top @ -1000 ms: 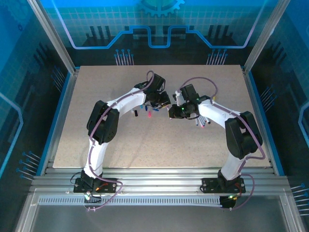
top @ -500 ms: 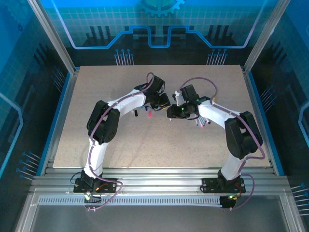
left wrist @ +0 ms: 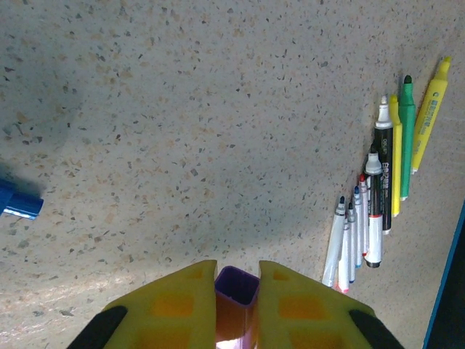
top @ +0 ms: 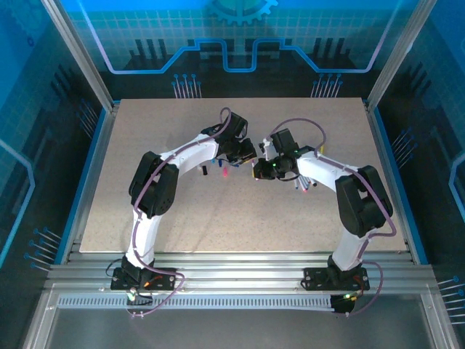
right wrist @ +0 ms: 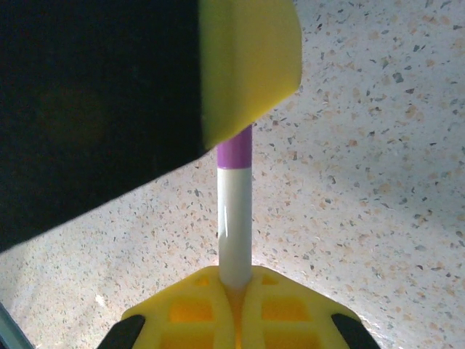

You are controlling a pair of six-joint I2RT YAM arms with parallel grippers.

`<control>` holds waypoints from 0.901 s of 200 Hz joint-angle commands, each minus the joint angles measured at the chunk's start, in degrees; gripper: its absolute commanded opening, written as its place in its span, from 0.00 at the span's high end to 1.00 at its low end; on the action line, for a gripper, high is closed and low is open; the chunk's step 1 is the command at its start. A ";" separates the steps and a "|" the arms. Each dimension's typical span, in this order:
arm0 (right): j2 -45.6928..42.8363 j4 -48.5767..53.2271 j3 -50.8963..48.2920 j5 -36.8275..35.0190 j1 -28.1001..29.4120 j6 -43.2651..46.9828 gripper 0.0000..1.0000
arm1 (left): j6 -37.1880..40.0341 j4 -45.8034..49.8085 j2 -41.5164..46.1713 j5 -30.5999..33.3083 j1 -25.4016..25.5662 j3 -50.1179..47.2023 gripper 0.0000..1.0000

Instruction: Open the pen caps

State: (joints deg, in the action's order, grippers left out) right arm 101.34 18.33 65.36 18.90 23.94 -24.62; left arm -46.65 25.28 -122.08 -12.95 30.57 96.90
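Inside left claw (left wrist: pixel 237 267) sits purple cap (left wrist: pixel 237 286); inside right claw (right wrist: pixel 234 279), white pen (right wrist: pixel 235 218).

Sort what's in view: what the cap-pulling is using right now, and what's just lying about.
In use: small purple plastic cap in the shut left gripper; white pen barrel with a purple end, in the shut right gripper.
Lying about: row of uncapped pens and markers; short blue plastic cap, apart from them.
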 commanded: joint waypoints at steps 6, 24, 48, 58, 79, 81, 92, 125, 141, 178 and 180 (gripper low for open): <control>-3.30 -2.18 -0.94 0.35 0.31 -0.25 1.00 | -0.79 0.73 1.81 -1.65 0.27 -0.40 0.83; -3.69 -1.94 -0.68 0.77 0.23 -0.24 1.00 | -1.04 0.69 1.46 -1.83 0.28 -0.40 0.76; -3.74 -2.08 -0.50 1.12 0.31 -0.28 1.00 | -1.26 0.65 1.24 -2.08 0.32 -0.31 0.73; -3.49 -1.87 -0.20 1.31 0.30 -0.30 1.00 | -1.26 0.69 1.33 -1.97 0.30 -0.31 0.73; -3.35 -2.02 -0.23 1.67 0.35 -0.66 1.00 | -1.11 0.91 1.30 -1.66 0.28 -0.14 0.76; -3.34 -2.03 -0.23 1.67 0.28 -0.73 1.00 | -1.10 0.91 1.25 -1.65 0.28 -0.14 0.76; -3.43 -2.55 -0.41 1.96 0.33 -1.23 1.00 | -1.17 0.76 1.18 -1.91 0.28 0.07 0.76; -2.70 -3.58 -0.22 2.36 0.32 -1.78 1.00 | -1.32 0.75 -0.07 -1.82 0.28 0.85 1.00; -2.53 -3.99 -0.96 3.83 0.39 -2.84 1.00 | -0.76 1.22 -1.30 -0.45 -0.26 2.52 1.00; -20.96 11.58 -15.25 3.53 11.24 -3.50 1.00 | 4.39 14.94 -12.27 6.19 -7.79 28.37 1.00; -21.82 12.11 -17.50 3.52 11.99 -4.10 1.00 | 4.40 15.67 -13.15 6.01 -8.09 30.24 1.00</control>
State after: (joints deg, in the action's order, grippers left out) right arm 94.54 16.38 59.33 19.92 25.63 -27.05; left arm -45.93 34.33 -127.76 -12.38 29.47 109.12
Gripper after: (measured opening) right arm 0.071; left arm 0.147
